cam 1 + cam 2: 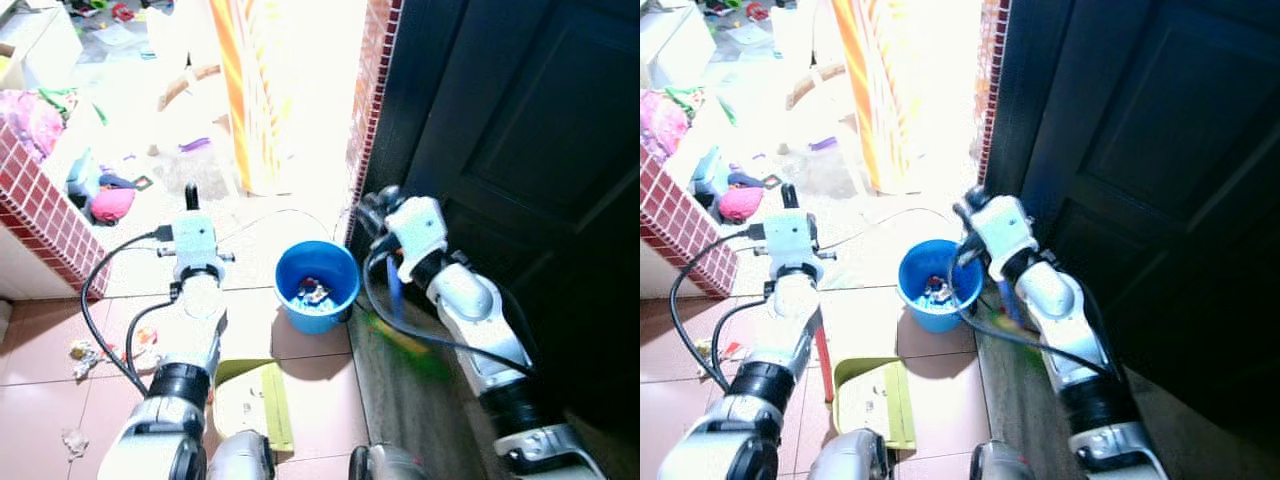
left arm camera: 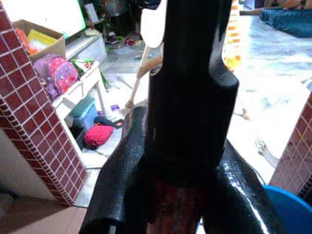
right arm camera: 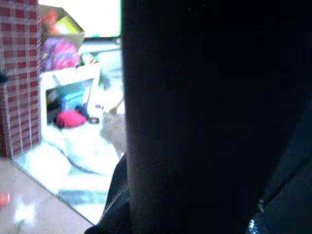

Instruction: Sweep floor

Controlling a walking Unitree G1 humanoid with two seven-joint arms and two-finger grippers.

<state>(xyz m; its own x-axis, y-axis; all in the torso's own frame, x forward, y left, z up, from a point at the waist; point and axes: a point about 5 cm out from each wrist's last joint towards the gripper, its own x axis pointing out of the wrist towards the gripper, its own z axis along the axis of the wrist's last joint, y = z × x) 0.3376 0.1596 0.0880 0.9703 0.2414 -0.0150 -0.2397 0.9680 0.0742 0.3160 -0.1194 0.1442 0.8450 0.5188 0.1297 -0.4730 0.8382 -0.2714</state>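
Dustpan [image 1: 872,402] lies flat on the tiled floor beside the blue bucket [image 1: 930,290]; its thin red handle [image 1: 824,365] rises into the left gripper [image 2: 190,161], jaws clamped on it. Light, stiff, likely slippery: hold mid-shaft. Right gripper [image 1: 375,205]: jaws closed on the broom handle

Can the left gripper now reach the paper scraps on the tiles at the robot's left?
Probably not yet: the left gripper is shut on a red handle, and the scraps lie low beside that arm.

Blue bucket's [image 1: 318,285] small contents indistinct; green broom head [image 1: 405,340] blurred beside dark door [image 1: 540,150].
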